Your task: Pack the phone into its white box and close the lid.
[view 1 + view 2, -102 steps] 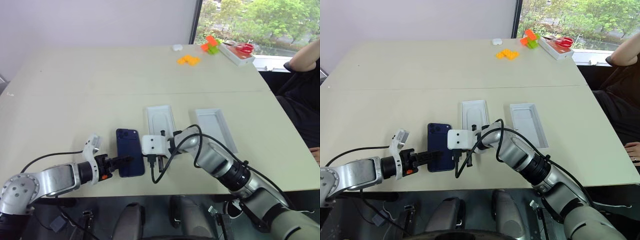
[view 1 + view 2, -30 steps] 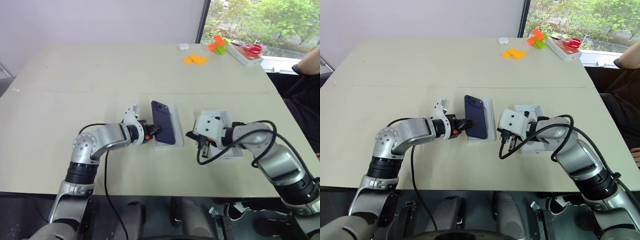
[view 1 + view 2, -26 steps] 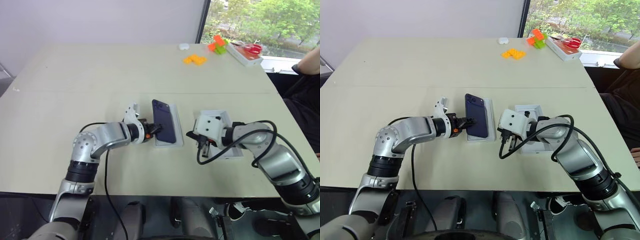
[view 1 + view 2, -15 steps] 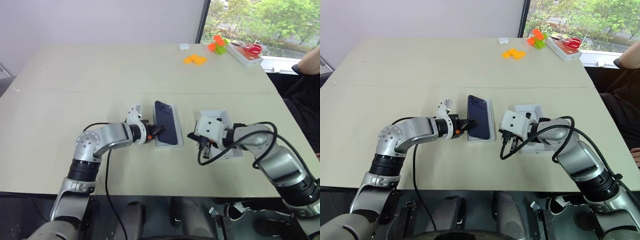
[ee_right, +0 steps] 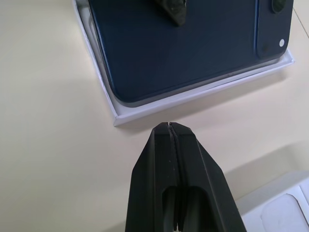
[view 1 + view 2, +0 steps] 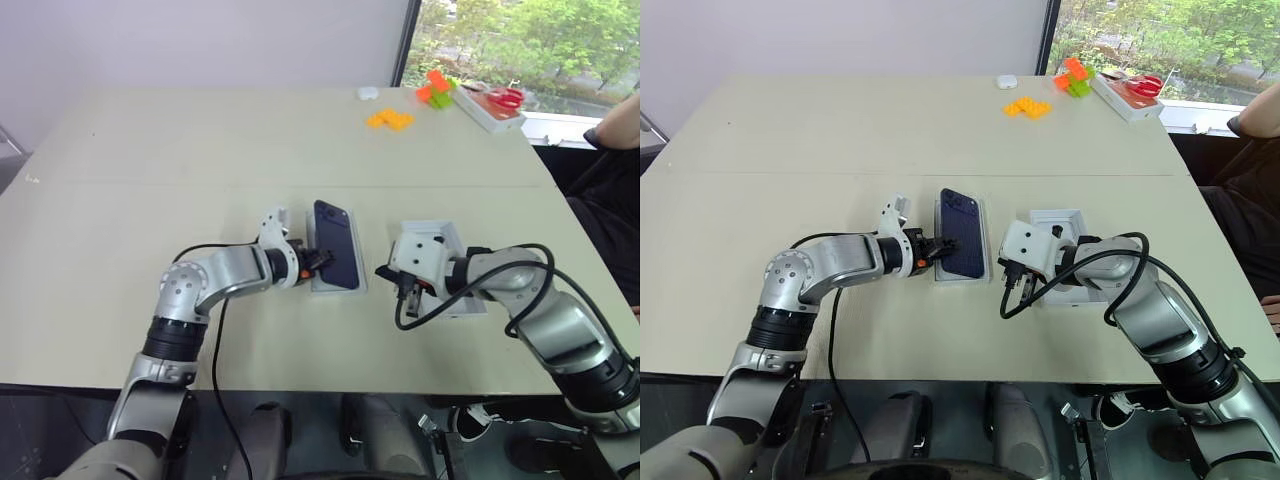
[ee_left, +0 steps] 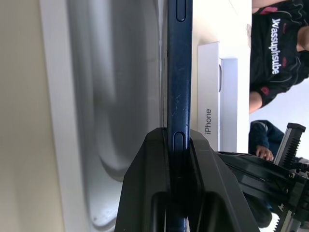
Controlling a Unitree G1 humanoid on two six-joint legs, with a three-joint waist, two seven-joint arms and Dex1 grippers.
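The dark navy phone point(image 6: 337, 255) lies along the white box point(image 5: 193, 96), back up, its camera corner at the far end. In the left wrist view it sits just above the box's white moulded inside point(image 7: 106, 96), which has an oval recess. My left gripper point(image 6: 318, 258) is shut on the phone's left long edge, one finger point(image 5: 174, 9) on its back. The lid point(image 6: 447, 235) lies to the right, open side up, with "iPhone" printed on its side wall point(image 7: 208, 121). My right gripper point(image 5: 169, 128) is shut and empty, low over the table between box and lid.
Far back right are orange blocks point(image 6: 390, 119), orange and green blocks point(image 6: 432, 88), a small white object point(image 6: 367, 93) and a white tray with red scissors point(image 6: 490, 105). A person in black point(image 6: 610, 170) sits at the right edge. Black cables trail from both wrists.
My left gripper has carried the phone from the table near the front edge over onto the box. My right gripper has moved from beside the phone to beside the lid. The camera has also shifted.
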